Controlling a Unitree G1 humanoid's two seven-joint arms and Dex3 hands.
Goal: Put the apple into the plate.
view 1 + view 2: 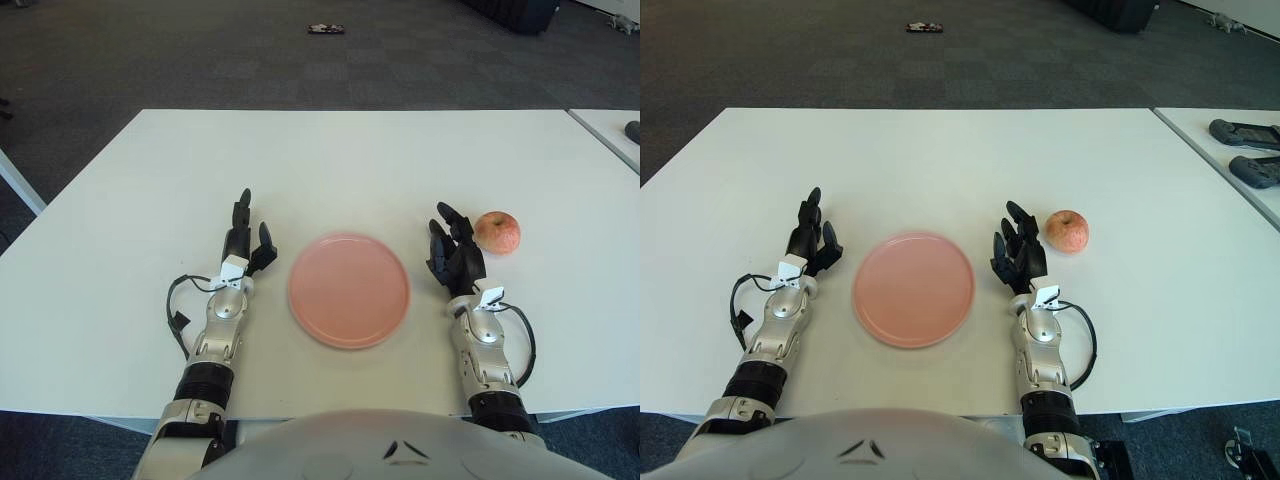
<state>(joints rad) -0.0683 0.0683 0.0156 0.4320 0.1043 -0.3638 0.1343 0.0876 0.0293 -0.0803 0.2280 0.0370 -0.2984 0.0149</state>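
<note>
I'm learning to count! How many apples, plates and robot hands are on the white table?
Apples: 1, the apple, beside the right hand
Plates: 1, the pink plate, nothing on it
Robot hands: 2, the left hand and the right hand, fingers open
Total: 4

I see apple (496,231), reddish-yellow, upright on white table (330,160) (stem dimple up), right of pink round plate (348,289), apart from it; plate flat, bare.
</note>
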